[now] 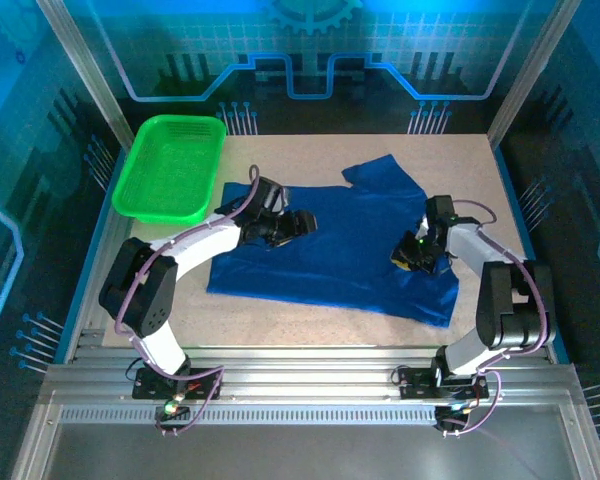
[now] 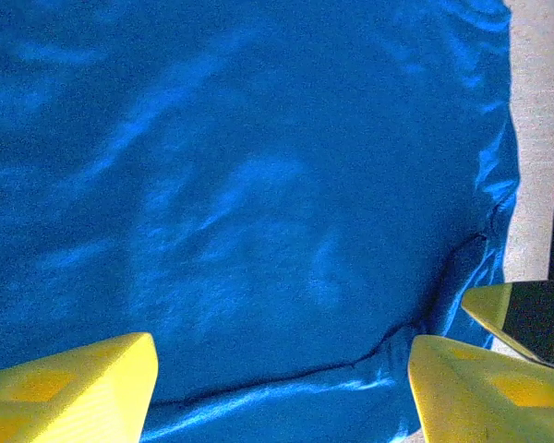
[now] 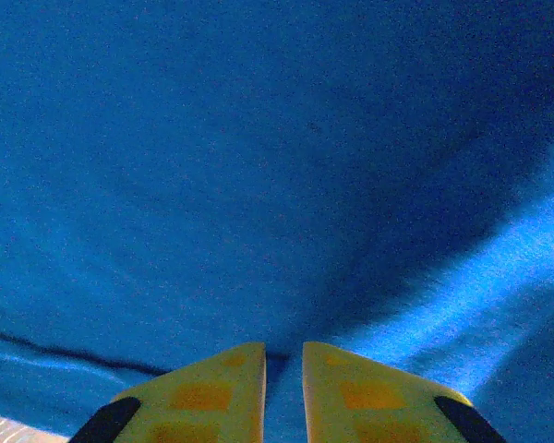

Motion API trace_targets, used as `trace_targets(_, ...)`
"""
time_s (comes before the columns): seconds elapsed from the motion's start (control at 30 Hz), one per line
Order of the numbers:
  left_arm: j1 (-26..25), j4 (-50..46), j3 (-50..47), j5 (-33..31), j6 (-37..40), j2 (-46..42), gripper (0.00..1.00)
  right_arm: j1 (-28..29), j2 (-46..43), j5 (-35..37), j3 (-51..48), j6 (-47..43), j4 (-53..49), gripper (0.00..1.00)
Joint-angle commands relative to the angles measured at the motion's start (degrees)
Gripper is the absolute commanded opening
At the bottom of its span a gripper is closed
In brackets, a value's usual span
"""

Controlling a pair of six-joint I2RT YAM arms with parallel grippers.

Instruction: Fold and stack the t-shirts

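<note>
The royal-blue t-shirt [image 1: 350,240] lies spread across the middle of the table, one sleeve pointing to the back; its chest print is hidden. My left gripper [image 1: 298,226] hovers over the shirt's left part, jaws wide open. In the left wrist view the left gripper [image 2: 282,397] straddles a raised crease of the t-shirt [image 2: 258,185] near its edge. My right gripper [image 1: 410,262] sits on the shirt's right side. In the right wrist view the right gripper [image 3: 283,369] is nearly closed, with a pinch of the t-shirt [image 3: 258,138] between its fingers.
A green plastic basket [image 1: 170,165] stands at the back left, just beyond the left arm. Bare table [image 1: 310,320] runs along the front of the shirt, and a strip of table [image 2: 540,138] shows beside the shirt's edge. Metal frame posts border the workspace.
</note>
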Motion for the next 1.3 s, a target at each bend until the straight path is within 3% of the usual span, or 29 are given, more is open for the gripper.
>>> trace_targets(0.0,0.16,-0.58,-2.33,-1.42,-0.02,-2.55,0.73,0.69,0.6,4.42,-3.82,2.54,-1.05,0.17)
trace_targets(0.57,0.81,-1.46,-6.28,-3.72,-0.4,-4.15,0.73,-0.05,-1.29,11.28,-8.13,4.62,-4.21,0.2)
trace_targets(0.9,0.68,-0.65,-5.18,-2.1,0.74,-4.64,0.73,-1.26,-13.36,10.35,-1.43,1.63,-6.78,0.42)
trace_targets(1.27,-4.07,2.02,8.08,4.99,3.01,4.89,0.73,-2.54,-3.32,12.03,6.36,-0.54,-8.21,0.43)
